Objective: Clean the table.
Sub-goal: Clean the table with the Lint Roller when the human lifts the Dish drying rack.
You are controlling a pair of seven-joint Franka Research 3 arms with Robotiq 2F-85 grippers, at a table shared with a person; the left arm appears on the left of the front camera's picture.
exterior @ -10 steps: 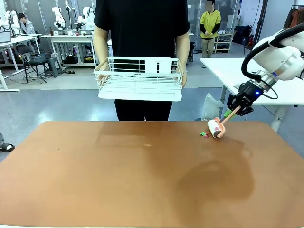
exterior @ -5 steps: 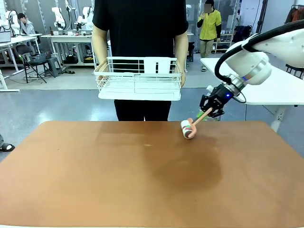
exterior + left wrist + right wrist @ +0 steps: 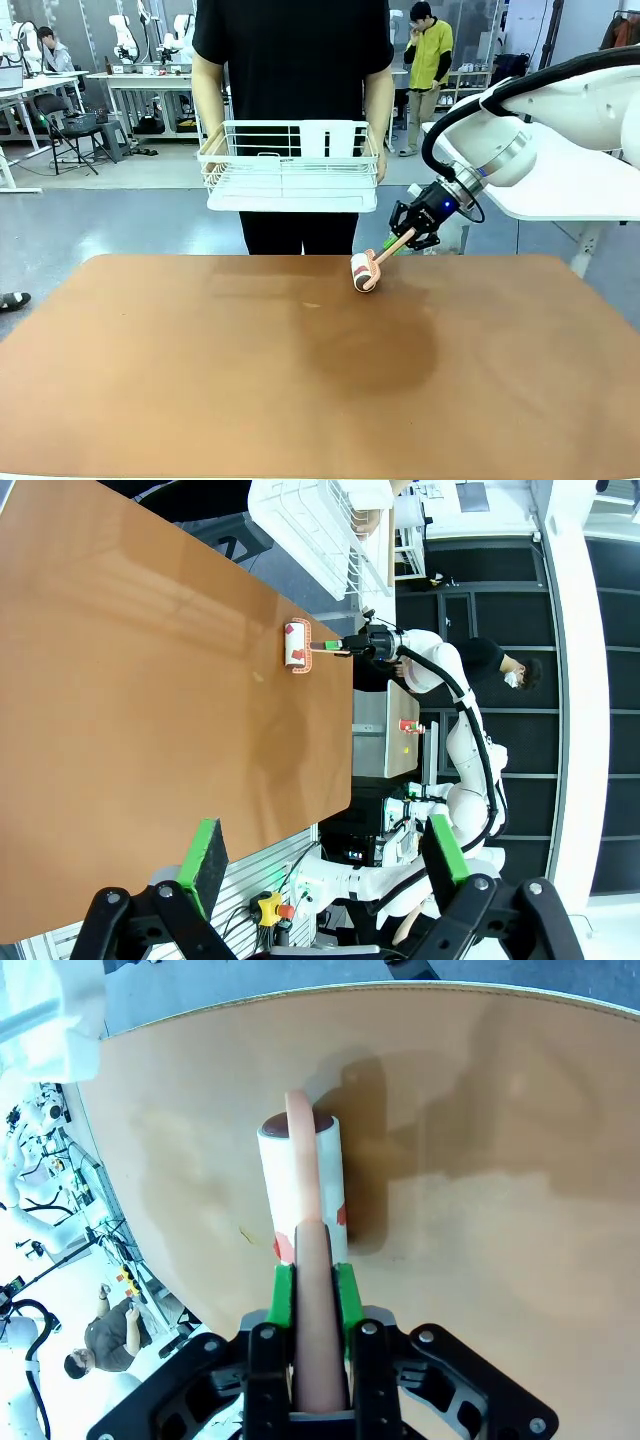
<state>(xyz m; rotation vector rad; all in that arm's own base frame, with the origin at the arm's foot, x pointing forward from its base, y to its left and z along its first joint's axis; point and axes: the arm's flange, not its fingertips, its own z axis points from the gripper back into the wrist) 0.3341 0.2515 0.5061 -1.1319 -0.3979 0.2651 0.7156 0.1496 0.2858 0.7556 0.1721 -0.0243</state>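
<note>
White wire rack (image 3: 290, 165), a tray (image 3: 293, 200) under it, is held by the person (image 3: 295, 50) beyond the tabletop's (image 3: 200, 380) far edge. The right gripper (image 3: 415, 222) is clamped tight on the pink handle (image 3: 395, 245) of a roller (image 3: 363, 271), whose drum touches the tabletop near the far edge, right of middle. The left gripper (image 3: 325, 845) has its green pads (image 3: 207, 865) spread wide apart.

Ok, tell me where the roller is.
In the front view the roller rests on the table near its far edge, just right of centre, its handle held by the right gripper.
</note>
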